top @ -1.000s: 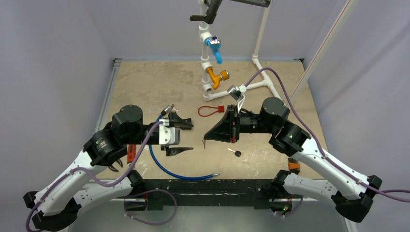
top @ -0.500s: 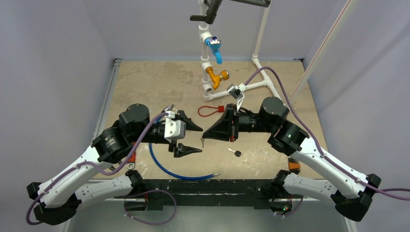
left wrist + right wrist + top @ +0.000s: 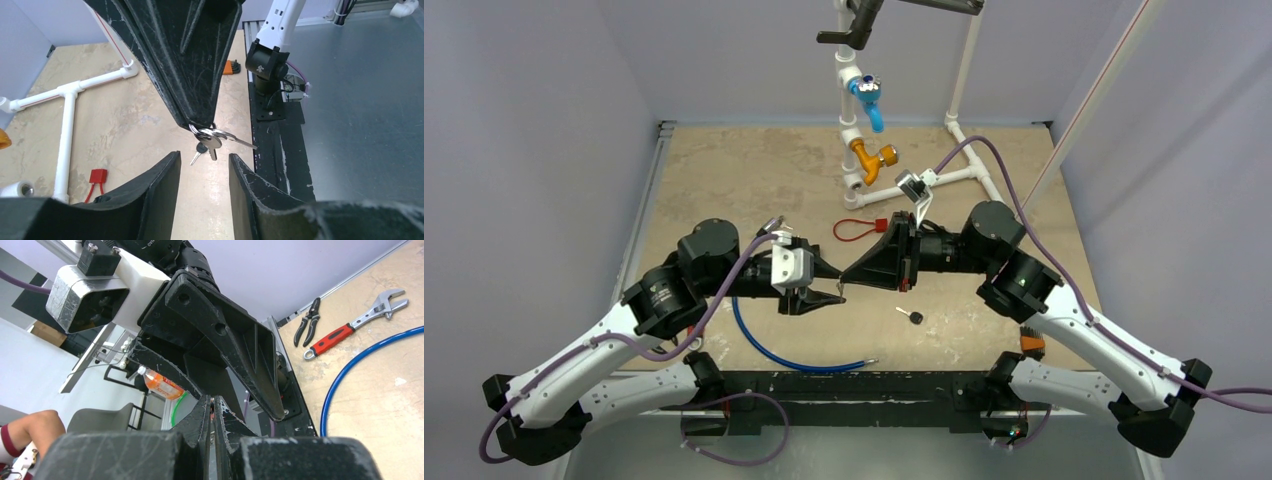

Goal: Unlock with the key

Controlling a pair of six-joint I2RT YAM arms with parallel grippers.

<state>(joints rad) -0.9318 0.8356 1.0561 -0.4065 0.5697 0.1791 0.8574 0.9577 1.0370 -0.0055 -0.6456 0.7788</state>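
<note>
The right gripper [image 3: 202, 124] reaches in over the middle of the counter [image 3: 724, 180] with its jaws closed on the ring of a bunch of keys [image 3: 212, 139]; the keys dangle from the tips above the surface, one blade sticking out sideways, the others hanging down. The left gripper [image 3: 202, 158] meets it nose to nose; its jaws stand apart, one on either side of the hanging keys, and in the left wrist view neither touches them. In the overhead view the tips of the two grippers nearly meet. A black-headed key [image 3: 912, 317] lies alone on the counter, near the right arm and closer to the bases; the red cable lock [image 3: 861, 229] lies flat on the far side of the grippers, just in front of the white pipe frame [image 3: 944, 178]. A blue hose [image 3: 774, 352] curves across the counter beneath the left arm.
</note>
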